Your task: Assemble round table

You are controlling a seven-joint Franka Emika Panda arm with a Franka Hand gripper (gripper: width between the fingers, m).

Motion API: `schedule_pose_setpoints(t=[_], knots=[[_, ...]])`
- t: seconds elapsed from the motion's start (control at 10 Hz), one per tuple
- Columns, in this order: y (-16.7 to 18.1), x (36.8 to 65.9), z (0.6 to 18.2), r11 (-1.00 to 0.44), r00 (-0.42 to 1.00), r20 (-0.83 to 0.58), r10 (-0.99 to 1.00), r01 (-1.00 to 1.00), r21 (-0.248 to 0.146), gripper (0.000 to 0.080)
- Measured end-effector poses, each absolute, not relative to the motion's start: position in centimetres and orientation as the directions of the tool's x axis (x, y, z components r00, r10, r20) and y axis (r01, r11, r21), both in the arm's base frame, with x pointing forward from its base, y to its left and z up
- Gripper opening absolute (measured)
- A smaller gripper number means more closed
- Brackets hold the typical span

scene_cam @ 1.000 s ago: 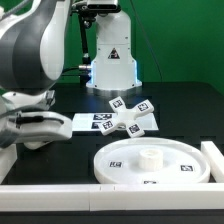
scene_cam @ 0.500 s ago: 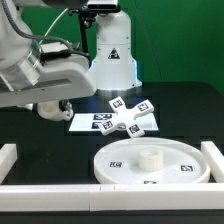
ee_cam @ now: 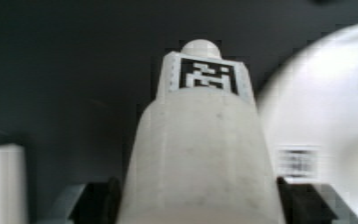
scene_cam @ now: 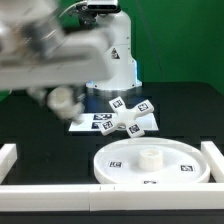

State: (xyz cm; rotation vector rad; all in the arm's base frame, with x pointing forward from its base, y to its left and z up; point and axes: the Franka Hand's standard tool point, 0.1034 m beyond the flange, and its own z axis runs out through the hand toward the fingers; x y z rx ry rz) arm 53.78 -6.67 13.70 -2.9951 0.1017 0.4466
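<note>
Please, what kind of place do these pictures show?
Most likely a robotics lab bench, not a home. A robot arm works over a black table before a green backdrop, and the white parts, such as the round disc and the leg in its gripper, bear square tags.

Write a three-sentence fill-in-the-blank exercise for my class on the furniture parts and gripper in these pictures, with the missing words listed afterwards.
The gripper is shut on the kit's short ___.
The hub stands at the ___ of the round disc.
The cross-shaped base has ___ arms.
Missing words: leg; centre; four.
</note>
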Motion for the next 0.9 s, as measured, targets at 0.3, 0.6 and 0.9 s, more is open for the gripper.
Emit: schedule_pose_setpoints(t=[0.3, 0.6, 0.9], knots=[[-4.6, 56.0, 14.0, -0.996, 0.996, -0.073, 0.059, 0.055, -0.063, 0.0409], [-5.8, 55.4, 13.8, -0.999, 0.997, 0.072, 0.036, 0.038, -0.027, 0.0409], [-1.8, 56.4, 14.0, -0.999, 0.955, 0.292, 0.048, 0.046, 0.016, 0.0410]])
